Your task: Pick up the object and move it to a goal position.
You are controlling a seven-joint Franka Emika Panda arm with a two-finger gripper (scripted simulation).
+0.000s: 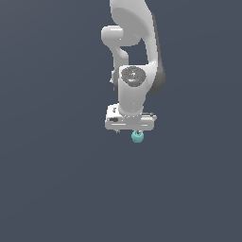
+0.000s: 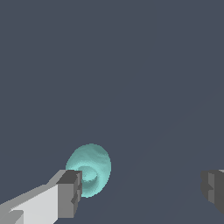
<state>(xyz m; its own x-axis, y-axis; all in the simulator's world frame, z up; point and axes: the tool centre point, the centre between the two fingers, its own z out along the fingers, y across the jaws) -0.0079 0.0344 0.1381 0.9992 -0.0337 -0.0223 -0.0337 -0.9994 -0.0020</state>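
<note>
The object (image 2: 90, 167) is a small teal, roundish blob with a hollow on top. In the wrist view it lies against the inner side of one dark fingertip (image 2: 70, 193), which covers part of it. The other fingertip (image 2: 213, 189) stands far off, so the gripper (image 2: 142, 190) is open and holds nothing. In the exterior view the object (image 1: 137, 137) shows just under the white gripper hand (image 1: 130, 121), towards that view's right. The fingertips show there just below the hand.
The white arm (image 1: 137, 56) rises above the hand in the exterior view. The floor (image 1: 56, 189) is a plain dark grey-blue surface with no other objects or marker showing.
</note>
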